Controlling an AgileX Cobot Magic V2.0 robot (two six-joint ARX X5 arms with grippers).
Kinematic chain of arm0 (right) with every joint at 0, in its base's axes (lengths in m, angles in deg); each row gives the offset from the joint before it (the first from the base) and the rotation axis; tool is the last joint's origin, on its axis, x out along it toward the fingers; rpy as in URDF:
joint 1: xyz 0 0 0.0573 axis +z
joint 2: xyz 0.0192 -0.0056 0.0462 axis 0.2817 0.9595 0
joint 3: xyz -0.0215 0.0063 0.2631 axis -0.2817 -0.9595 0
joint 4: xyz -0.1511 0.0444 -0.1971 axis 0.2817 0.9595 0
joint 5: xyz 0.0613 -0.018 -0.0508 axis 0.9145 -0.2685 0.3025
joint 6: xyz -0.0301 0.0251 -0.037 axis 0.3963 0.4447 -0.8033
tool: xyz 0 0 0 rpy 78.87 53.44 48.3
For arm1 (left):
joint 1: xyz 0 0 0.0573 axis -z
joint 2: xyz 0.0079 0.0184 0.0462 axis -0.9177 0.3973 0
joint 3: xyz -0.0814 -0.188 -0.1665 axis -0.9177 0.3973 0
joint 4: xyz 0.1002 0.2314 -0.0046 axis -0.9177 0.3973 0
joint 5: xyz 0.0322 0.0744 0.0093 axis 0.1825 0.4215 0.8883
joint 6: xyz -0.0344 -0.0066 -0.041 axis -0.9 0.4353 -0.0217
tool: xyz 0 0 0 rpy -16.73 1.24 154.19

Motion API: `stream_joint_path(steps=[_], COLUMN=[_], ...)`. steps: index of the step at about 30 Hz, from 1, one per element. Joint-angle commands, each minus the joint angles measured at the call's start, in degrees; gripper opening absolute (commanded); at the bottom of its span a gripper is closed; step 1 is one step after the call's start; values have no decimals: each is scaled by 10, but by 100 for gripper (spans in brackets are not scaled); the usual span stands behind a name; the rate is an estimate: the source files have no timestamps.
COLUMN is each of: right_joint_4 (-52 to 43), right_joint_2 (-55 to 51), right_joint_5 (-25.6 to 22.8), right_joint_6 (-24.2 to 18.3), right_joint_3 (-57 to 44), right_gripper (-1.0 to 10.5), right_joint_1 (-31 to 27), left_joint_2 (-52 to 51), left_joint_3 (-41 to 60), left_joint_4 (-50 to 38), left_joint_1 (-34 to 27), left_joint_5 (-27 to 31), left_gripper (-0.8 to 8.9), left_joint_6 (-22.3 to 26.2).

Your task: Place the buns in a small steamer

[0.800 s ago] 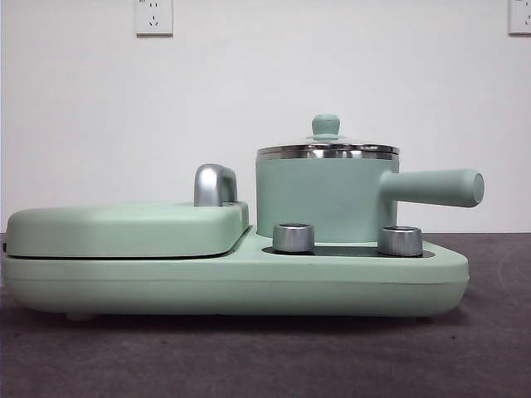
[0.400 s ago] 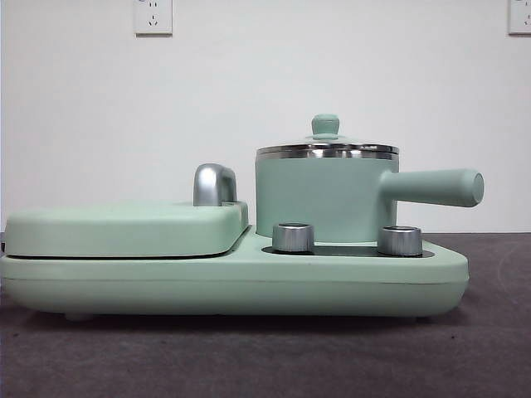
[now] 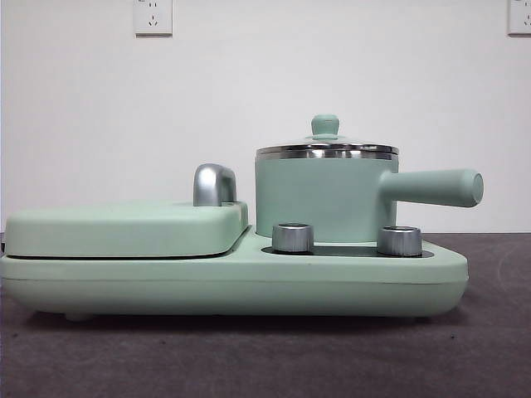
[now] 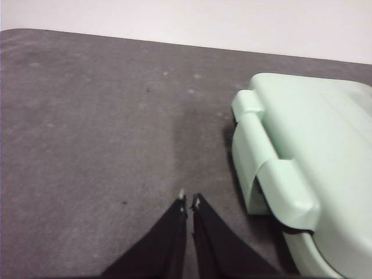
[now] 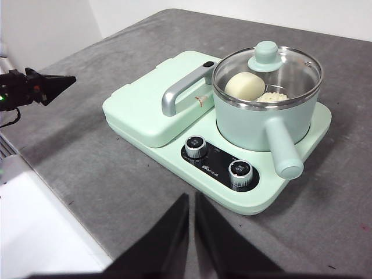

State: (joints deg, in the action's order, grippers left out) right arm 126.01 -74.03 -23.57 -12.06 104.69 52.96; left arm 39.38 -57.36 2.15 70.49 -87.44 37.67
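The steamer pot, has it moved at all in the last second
No. The steamer pot sits in the same spot, handle just as far below the right wall socket.

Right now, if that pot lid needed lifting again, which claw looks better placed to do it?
Probably the right claw: the small steamer, its lid on over the buns, lies straight ahead of it. The left claw sits beside the griddle cover, facing bare table.
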Motion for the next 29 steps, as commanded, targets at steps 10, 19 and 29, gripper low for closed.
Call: stream_joint_path(steps=[10, 19, 29], right_joint_4=[-5, -5, -5], right_joint_2=[0, 0, 0], right_joint_5=[0, 0, 0], right_joint_6=[-3, -3, -3], right_joint_3=[6, 6, 6], right_gripper=[15, 15, 15], right_joint_1=[4, 4, 4], left_joint_2=[-1, -1, -1], left_joint_3=[27, 27, 27], left_joint_4=[-39, -39, -39], left_joint_1=[-15, -15, -15], left_joint_5=[17, 17, 17], left_gripper=[20, 20, 20], left_joint_6=[31, 31, 31])
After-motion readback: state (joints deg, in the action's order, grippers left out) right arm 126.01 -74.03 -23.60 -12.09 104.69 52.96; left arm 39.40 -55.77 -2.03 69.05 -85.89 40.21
